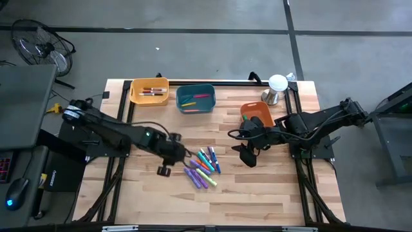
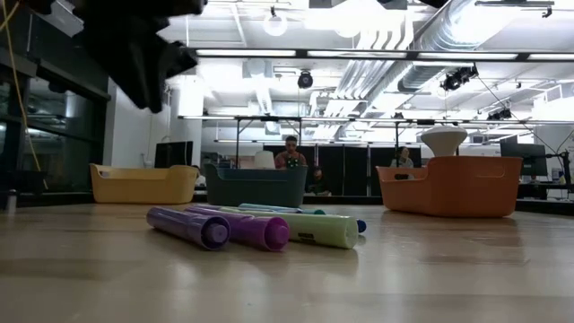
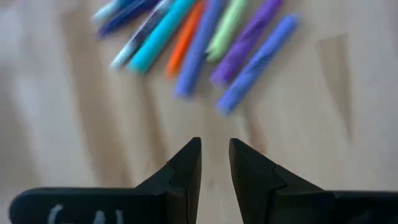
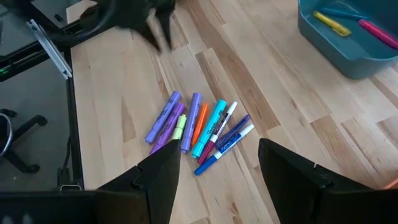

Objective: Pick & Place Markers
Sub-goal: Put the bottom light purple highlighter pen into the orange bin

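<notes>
Hovering just beside the markers (image 1: 205,167), the left end effector (image 1: 172,156) sits at about 9 o'clock from the pile, its fingers (image 3: 186,165) narrowly parted with nothing between them. The markers lie loose near the middle of the wooden surface (image 1: 257,200), fanned side by side and touching one another: purple ones at the near edge of the fan, then pale green, orange, teal, and dark blue ones with white ends (the low view shows two purple barrels (image 2: 220,229) and a pale green one (image 2: 318,229) lying flat). The right end effector (image 1: 248,154) hangs at 3 o'clock from the pile, a little apart from it, with its fingers (image 4: 163,174) about half open and empty. Three bins stand along the far edge at 12 o'clock: a yellow bin (image 1: 149,91) with a few markers inside, a teal bin (image 1: 195,98) holding yellow and pink ones, and an orange bin (image 1: 256,111) partly behind the right arm. A white-topped metal stand (image 1: 277,88) is at the far right corner. People sit in the room behind.
</notes>
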Tool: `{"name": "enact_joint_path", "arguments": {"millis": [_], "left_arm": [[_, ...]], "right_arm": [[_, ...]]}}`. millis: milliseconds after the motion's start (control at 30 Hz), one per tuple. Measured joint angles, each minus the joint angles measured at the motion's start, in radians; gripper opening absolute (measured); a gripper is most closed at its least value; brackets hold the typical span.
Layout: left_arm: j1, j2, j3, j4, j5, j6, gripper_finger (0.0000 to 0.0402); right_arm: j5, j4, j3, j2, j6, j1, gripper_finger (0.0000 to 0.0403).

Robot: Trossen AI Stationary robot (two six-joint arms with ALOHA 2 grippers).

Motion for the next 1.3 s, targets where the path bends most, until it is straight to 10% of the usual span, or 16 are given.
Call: {"name": "enact_joint_path", "arguments": {"millis": [533,933,1300], "left_arm": [[-0.087,0.235,0.0,0.247,0.048,0.323,0.0081],[-0.083,0.264,0.0,0.236,-0.001,0.41,0.0198],[-0.07,0.315,-0.001,0.233,-0.046,0.426,0.0206]], "right_arm": [[-0.018,-0.008,0.0,0.0,0.001,0.0,0.0206],[-0.024,-0.013,0.0,0.0,0.009,0.0,0.0206],[-0.019,-0.013,0.0,0.0,0.003,0.0,0.0206]]}}
